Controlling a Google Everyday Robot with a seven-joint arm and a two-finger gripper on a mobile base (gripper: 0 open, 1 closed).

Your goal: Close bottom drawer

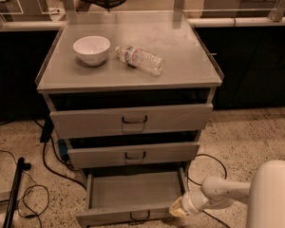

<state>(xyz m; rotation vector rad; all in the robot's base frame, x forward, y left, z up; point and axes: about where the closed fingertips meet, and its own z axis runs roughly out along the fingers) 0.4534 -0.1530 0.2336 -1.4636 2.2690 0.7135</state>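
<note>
Black cables (33, 194) on the floor left of the desk (190, 72). White bowl (91, 49) near desk's left edge, bottle (140, 60) lying on its side just beside it. Bottom drawer (133, 193) stands pulled out below desk's front edge. My jaws sit at its right front corner; apart or together, can't tell.

The gripper (176, 208) sits low in the view, at about 5 o'clock from the centre, with its pale yellowish end pointing toward 9 o'clock. Behind it a short white wrist segment (194, 202) widens into a rounded joint (213, 186). From there the white forearm (235, 190) runs nearly level toward 3 o'clock. It meets a large, smooth white body section (275, 194) that fills the corner at 4 to 5 o'clock. The arm is held low and extended, slightly bent at the joint.
</note>
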